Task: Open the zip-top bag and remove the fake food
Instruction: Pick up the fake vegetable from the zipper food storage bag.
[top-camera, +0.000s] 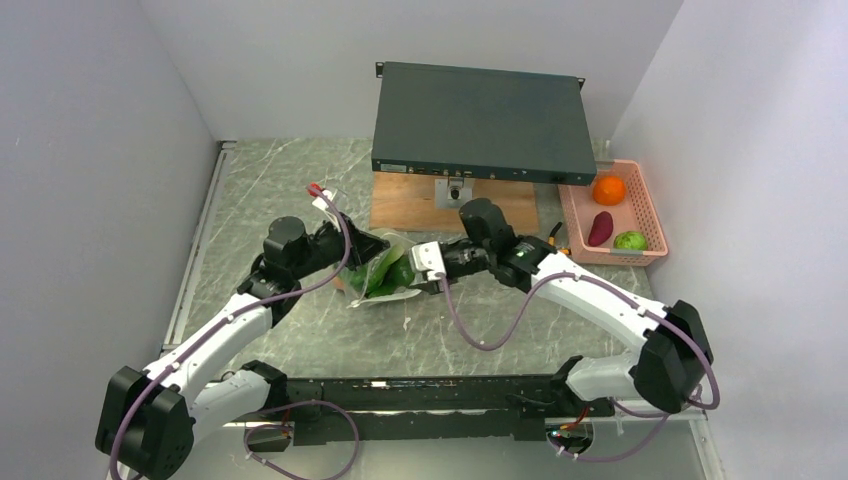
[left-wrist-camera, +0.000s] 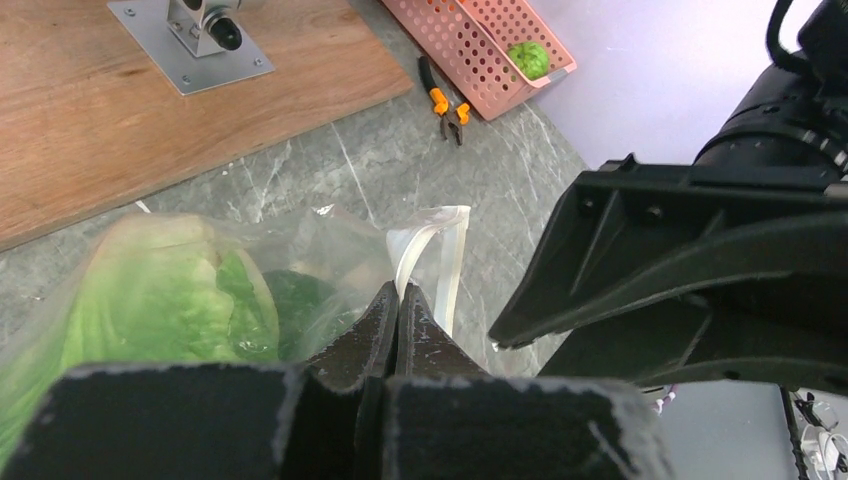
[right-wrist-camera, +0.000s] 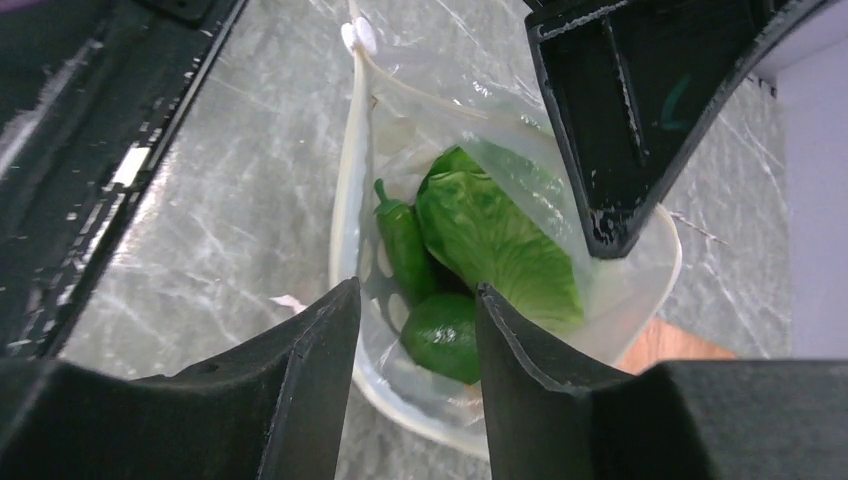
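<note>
I see the zip-top bag (right-wrist-camera: 400, 120) as thin clear plastic, glossy and crinkled. Inside, the lettuce (right-wrist-camera: 500, 235) looks matt and veined, the pepper (right-wrist-camera: 400, 240) smooth and shiny. The left gripper (left-wrist-camera: 396, 300) is matt black and grainy. The table (top-camera: 300, 180) looks like polished grey marble. The board (left-wrist-camera: 120, 130) is bare grained wood, and the basket (left-wrist-camera: 470, 50) is pink plastic.

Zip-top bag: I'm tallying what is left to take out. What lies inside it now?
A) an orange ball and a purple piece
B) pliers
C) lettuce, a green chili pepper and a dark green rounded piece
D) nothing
C: the right wrist view looks into the open zip-top bag at lettuce, a chili pepper and a dark green piece; the orange ball lies in the pink basket.
</note>
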